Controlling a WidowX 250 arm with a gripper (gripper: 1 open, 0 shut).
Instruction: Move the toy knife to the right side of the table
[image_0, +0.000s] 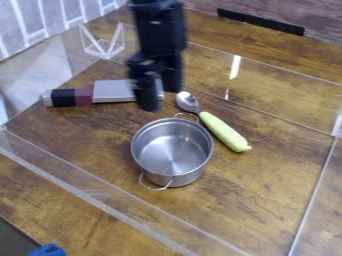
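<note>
The toy knife (96, 95) lies flat on the left part of the table (80, 180), its maroon and black handle pointing left and its grey blade pointing right. My gripper (156, 88) hangs low over the blade's right end and hides that end. It is blurred, but its two dark fingers (143, 86) stand apart, so it is open with nothing in it. Whether a fingertip touches the blade I cannot tell.
A small metal spoon (187, 100) lies just right of the gripper. A steel pot (171, 150) stands in the middle, with the spoon's yellow-green handle to its right. Low clear acrylic walls (274, 95) edge the tabletop.
</note>
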